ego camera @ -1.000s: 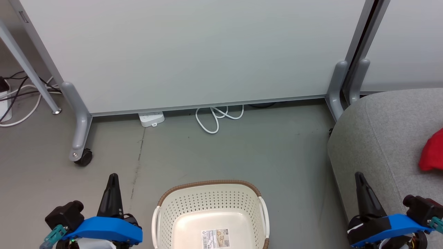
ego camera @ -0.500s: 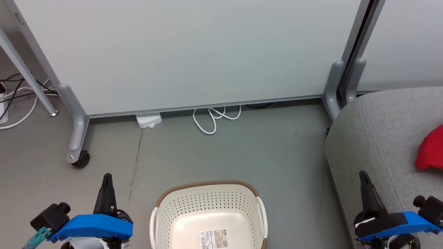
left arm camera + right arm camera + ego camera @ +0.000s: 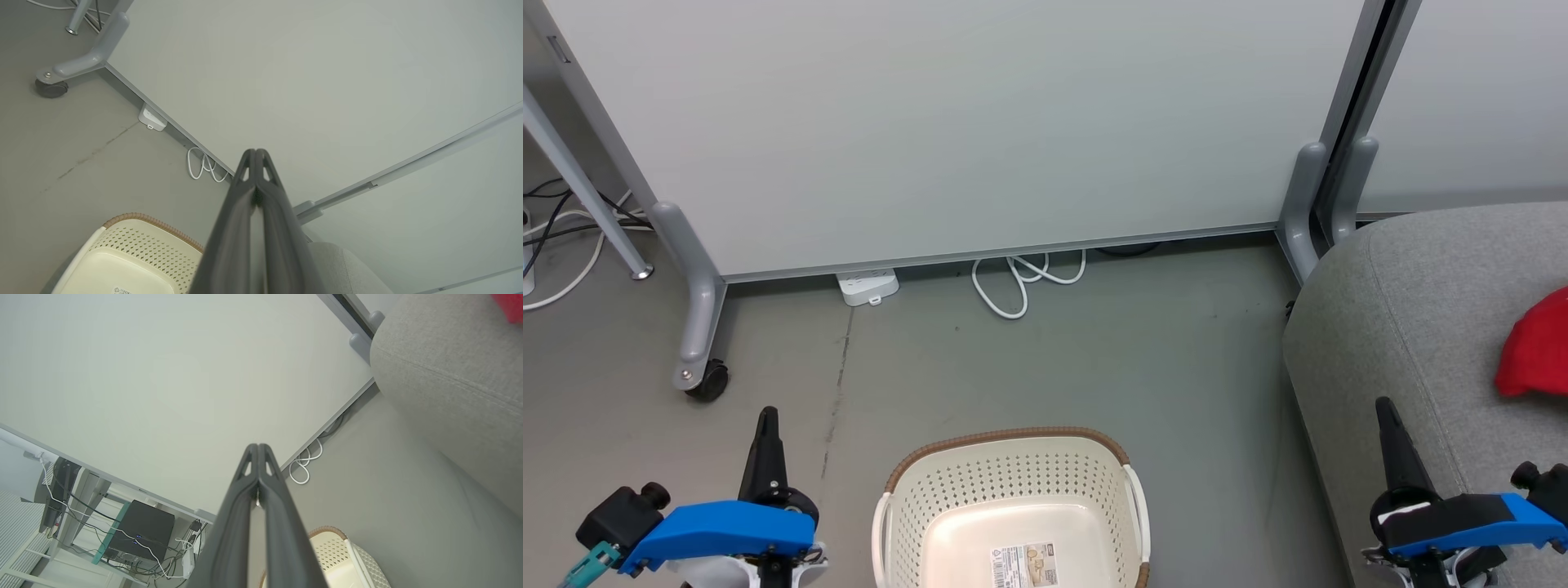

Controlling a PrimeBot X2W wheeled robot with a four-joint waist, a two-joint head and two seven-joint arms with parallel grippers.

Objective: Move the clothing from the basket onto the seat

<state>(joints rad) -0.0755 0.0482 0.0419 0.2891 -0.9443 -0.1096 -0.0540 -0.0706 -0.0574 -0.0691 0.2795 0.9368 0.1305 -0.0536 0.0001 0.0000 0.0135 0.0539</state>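
Clothing is lying on the seat, looking soft, light; a bunched fold is seeming graspable; left gripper, right gripper are pressing fingers together, empty.

- The floor lies open between the basket and the partition panel, which walls off everything beyond.
- A power strip and a looped white cable lie at the panel's lower edge.
- The panel's grey foot, with its caster, stands ahead of the left hand, apart from it.
- The basket's mouth opens upward between the two hands, and its walls and handles rise at each side.
- The seat bulks up on the right, with the right hand at its near edge.
- The seat's grey top is open up to the red clothing.
- A strip of floor separates the basket from the seat.
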